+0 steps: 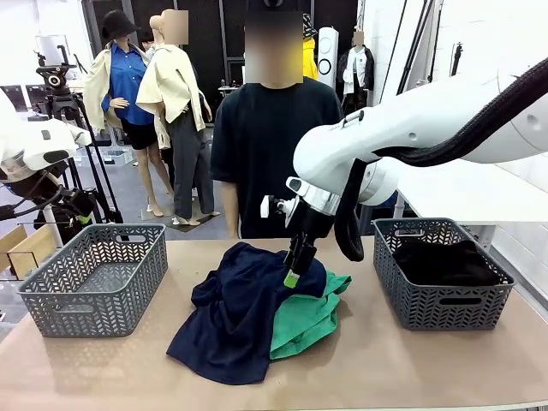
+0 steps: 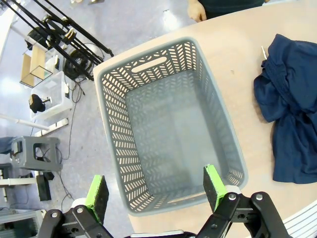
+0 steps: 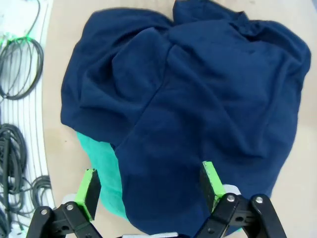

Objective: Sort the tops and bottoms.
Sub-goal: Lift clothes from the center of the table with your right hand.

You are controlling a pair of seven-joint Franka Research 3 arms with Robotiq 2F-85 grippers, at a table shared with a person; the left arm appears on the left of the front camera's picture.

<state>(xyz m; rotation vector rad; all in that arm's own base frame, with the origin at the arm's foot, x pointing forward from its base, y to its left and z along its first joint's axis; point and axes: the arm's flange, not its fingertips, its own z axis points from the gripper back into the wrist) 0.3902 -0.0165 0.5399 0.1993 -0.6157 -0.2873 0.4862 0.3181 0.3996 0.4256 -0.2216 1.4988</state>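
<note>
Step in hand: picking the next garment off the pile, by my reading; nothing is gripped yet.
Right gripper: the right gripper (image 1: 293,272) stands over the middle of the worktop (image 1: 411,368) with its jaws spread wide and nothing between them. It points down at the top of the pile. Whether its tips already touch the cloth I cannot tell.
Navy garment: the navy garment (image 1: 235,312) lies crumpled on top at the centre of the worktop, between the two baskets. In the right wrist view it lies directly under the spread jaws.
Green garment: the green garment (image 1: 310,315) lies under the navy one, showing at the pile's right side.
Left gripper: the left gripper (image 2: 155,191) is released and empty, hanging above the left basket (image 1: 51,295).
Left basket: grey, holding nothing that I can see.
Right basket: the right basket (image 1: 402,295) already holds some dark clothing (image 1: 445,261).
Person: a person (image 1: 274,145) stands at the far side, behind the pile.
Next move calls for: pinching a raised fold of the navy cloth only, so that the green one stays down. Then it has to be lifted clear and judged top or bottom, which the crumpled shape does not yet show.
Risk: a deep bite may catch both layers.
</note>
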